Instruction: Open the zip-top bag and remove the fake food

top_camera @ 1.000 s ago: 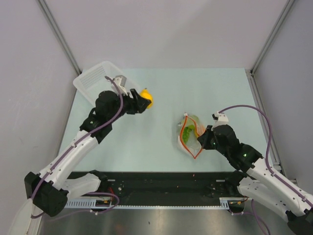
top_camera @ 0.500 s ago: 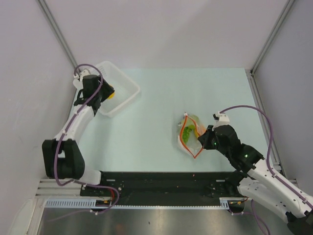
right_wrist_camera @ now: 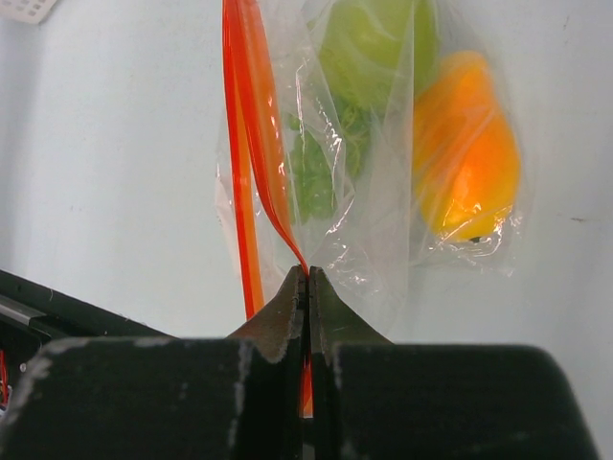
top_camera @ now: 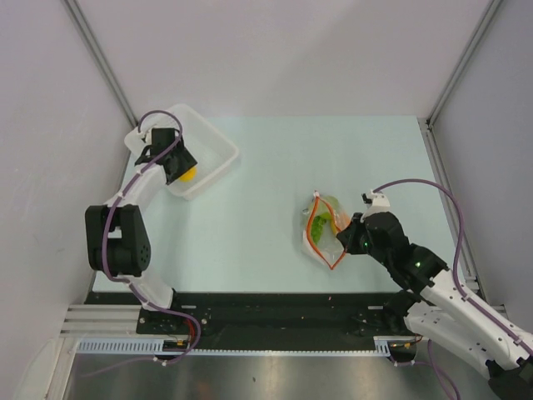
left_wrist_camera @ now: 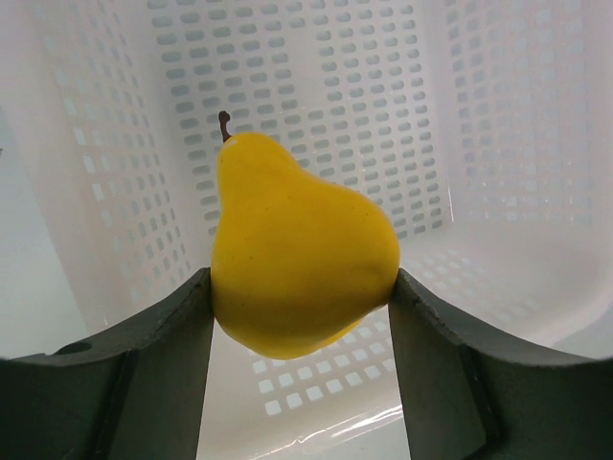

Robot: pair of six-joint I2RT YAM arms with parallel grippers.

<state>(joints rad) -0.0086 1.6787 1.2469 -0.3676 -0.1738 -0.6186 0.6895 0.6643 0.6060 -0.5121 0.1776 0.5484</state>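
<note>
**Step in hand: deposit one piece, hold the bag.**

The left end effector [left_wrist_camera: 299,287] grips the yellow pear [left_wrist_camera: 297,259] across its broad lower body, stem up, inside the white slotted basket [top_camera: 212,150] at the far-left corner of the desk [top_camera: 275,167]. We judge the release to be the next move. We advise the following:

- Lower the pear close to the basket floor before spreading the fingers. A rounded body is likely to roll or bounce if dropped.
- Open fully and lift straight up, clear of the basket walls.

The right end effector [right_wrist_camera: 307,278] is pressed together on the zip strip [right_wrist_camera: 247,144] of the zip-top bag [top_camera: 323,229]. The bag lies right of the desk's middle, toward the near edge. We recommend holding this pinch so the mouth stays accessible.

**Materials and shapes.**

- The bag is thin, clear, crinkled film. It should deform readily and offer little resistance.
- The strip is a narrow red-orange band, and its two halves stand apart above the pinch.
- The remaining fake food [right_wrist_camera: 469,163] shows through the film as a glossy orange piece beside pale green pieces [right_wrist_camera: 369,48].
- The pear is smooth, hard-looking and slightly glossy, so it may slip under a light grip.
- The basket is rigid perforated plastic.
</note>
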